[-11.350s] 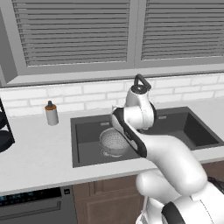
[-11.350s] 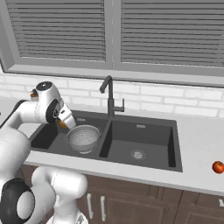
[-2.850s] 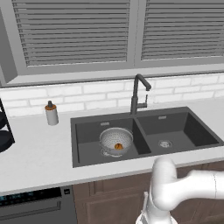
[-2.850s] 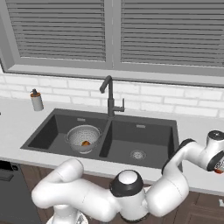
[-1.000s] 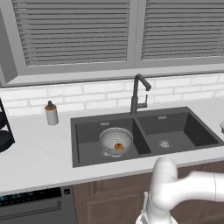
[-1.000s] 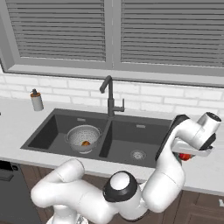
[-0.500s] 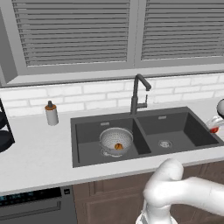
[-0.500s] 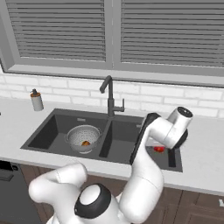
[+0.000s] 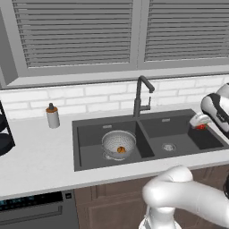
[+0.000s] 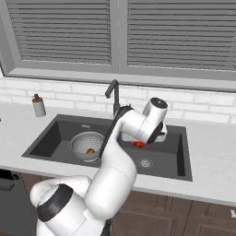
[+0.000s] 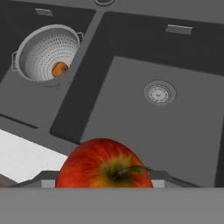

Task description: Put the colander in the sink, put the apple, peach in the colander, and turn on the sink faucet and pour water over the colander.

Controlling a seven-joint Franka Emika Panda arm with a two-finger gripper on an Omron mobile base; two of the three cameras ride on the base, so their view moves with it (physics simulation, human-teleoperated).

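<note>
Left base view is showing the sink (image 9: pixel 147 138), a dark double basin set in the white counter (image 9: pixel 40 154), with the sink faucet (image 9: pixel 141 95) standing at its far edge over the divider. The colander (image 9: pixel 118 143) is sitting in the left basin, and the peach (image 9: pixel 120 150) is lying inside it.

The gripper (image 10: pixel 139 142) is hanging above the right basin with its jaws partly apart and clamped on the apple (image 10: pixel 138 144), which is sitting red between them. In the hand view the apple (image 11: pixel 105 164) is filling the lower middle, stem side facing the camera, and its lower half is being cut off by the grey gripper finger, which is spanning the bottom of the view in front of the fruit. In the left base view the gripper (image 9: pixel 200 123) is lying near the right edge, and the arm behind it is running out of the picture.

A small bottle (image 9: pixel 53 116) is standing on the counter left of the sink.

Compared with half a second ago, the gripper is sitting further left over the right basin; three seconds ago it was out beyond the sink's right end. Colander and peach are unmoved.
</note>
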